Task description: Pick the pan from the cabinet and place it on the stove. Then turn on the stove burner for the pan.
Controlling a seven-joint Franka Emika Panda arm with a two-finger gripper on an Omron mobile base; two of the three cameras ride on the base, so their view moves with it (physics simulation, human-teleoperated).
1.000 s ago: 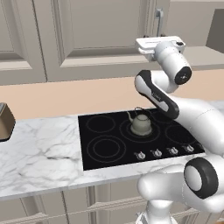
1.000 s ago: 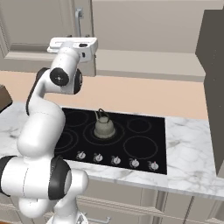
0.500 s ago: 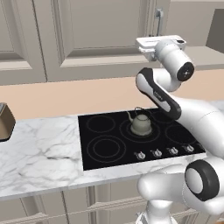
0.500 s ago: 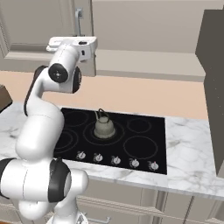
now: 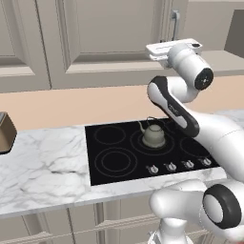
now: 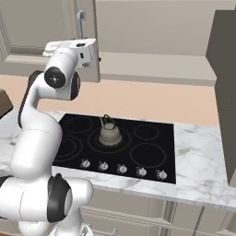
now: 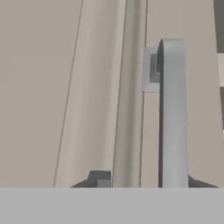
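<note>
wall: a plain peach strip (image 5: 71, 107) runs behind the counter, under the high cupboards.
counter: white marble with grey veins (image 5: 45, 164), going left and right in front of the wall (image 6: 203, 154).
low doors: beige fronts (image 5: 57, 226) sit under the counter edge.
left side: a brown box-like thing (image 5: 5, 131) stands on the counter at the edge of the left base view.
right side: a tall dark grey block (image 6: 226, 73) stands at the far right.
light: soft and even.

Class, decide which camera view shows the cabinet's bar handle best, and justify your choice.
The hand view: the handle runs close and large, with its mount visible. Both base views show it small, above the robot's hand.
</note>
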